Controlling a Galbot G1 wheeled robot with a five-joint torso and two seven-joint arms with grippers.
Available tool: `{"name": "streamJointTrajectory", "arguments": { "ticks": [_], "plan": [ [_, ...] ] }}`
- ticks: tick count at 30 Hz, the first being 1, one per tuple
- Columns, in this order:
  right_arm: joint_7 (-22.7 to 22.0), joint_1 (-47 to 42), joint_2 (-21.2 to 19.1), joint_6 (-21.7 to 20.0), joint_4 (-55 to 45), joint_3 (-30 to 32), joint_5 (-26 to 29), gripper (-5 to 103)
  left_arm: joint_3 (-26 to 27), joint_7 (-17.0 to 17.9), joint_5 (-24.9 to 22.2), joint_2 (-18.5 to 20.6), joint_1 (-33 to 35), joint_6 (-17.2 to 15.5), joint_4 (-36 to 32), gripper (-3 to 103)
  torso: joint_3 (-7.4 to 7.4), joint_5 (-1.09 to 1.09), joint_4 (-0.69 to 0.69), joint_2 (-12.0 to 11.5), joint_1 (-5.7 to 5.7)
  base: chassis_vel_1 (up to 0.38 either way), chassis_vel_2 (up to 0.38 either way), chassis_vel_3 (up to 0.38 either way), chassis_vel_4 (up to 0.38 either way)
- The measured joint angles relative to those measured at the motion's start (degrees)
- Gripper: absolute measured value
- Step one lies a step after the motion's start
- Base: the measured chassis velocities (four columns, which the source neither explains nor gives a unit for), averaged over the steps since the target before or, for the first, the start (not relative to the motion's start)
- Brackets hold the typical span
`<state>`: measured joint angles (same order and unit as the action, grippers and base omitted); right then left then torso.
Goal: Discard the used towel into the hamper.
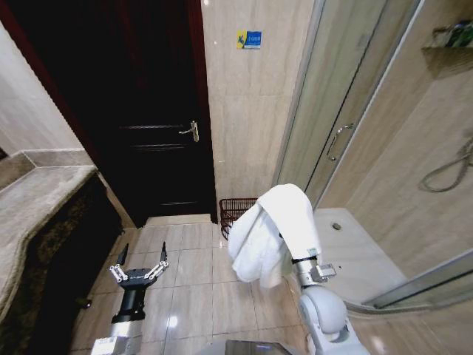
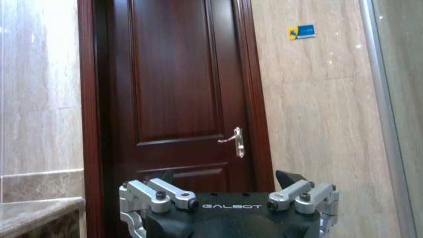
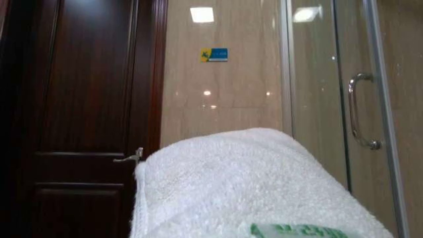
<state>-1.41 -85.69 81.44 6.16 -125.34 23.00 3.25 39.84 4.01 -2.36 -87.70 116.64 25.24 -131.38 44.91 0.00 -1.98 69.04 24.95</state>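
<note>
A white towel [image 1: 270, 233] hangs folded over my raised right gripper [image 1: 288, 207], which is shut on it and buried under the cloth. In the right wrist view the towel [image 3: 244, 183] bulges up close to the camera. The hamper [image 1: 235, 209], a dark red-brown open-weave basket, stands on the floor against the tiled wall beside the door, just beyond the towel and partly hidden by it. My left gripper [image 1: 139, 270] is held low over the floor tiles at the left, open and holding nothing; it also shows as the left gripper [image 2: 228, 186] in the left wrist view.
A dark wooden door [image 1: 159, 111] with a metal handle [image 1: 191, 131] is shut ahead. A stone counter [image 1: 37, 196] runs along the left. A glass shower enclosure [image 1: 332, 133] with a raised white tray [image 1: 347, 244] is at the right. Beige floor tiles [image 1: 194, 274] lie between.
</note>
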Motion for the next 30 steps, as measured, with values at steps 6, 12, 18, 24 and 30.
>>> {"name": "streamJointTrajectory", "arguments": {
  "ticks": [6,12,18,24,30],
  "plan": [
    [-0.11,0.02,-0.04,0.20,0.53,0.10,-0.60,4,0.01,-0.02,0.53,-0.18,0.14,0.25,0.41,100,-0.41,0.00,0.00,-0.80,-0.41,0.000,0.000,0.000,0.000],
    [-0.26,0.06,-0.17,0.20,0.94,-0.20,-0.59,4,0.06,-0.05,0.63,-0.24,0.16,0.34,0.77,100,-1.28,0.00,0.00,-2.42,-1.16,0.000,0.000,0.000,0.000],
    [-0.41,0.31,0.19,1.37,1.97,0.61,-0.10,4,0.17,-0.08,1.33,-0.71,0.14,0.59,1.44,100,-2.75,0.00,-0.01,-5.14,-2.40,0.000,0.000,0.000,0.000],
    [0.97,0.11,0.24,2.33,3.44,3.32,1.08,4,0.45,-0.10,1.48,-0.82,0.55,0.92,0.98,100,-3.63,0.01,0.00,-6.74,-3.11,0.000,0.000,0.000,0.000],
    [1.05,-0.12,0.11,2.92,3.99,4.37,1.87,4,0.51,-0.10,1.22,-0.94,-0.04,1.47,0.98,100,-4.52,0.01,0.00,-8.34,-3.82,0.000,0.000,0.000,0.000]
  ]
}}
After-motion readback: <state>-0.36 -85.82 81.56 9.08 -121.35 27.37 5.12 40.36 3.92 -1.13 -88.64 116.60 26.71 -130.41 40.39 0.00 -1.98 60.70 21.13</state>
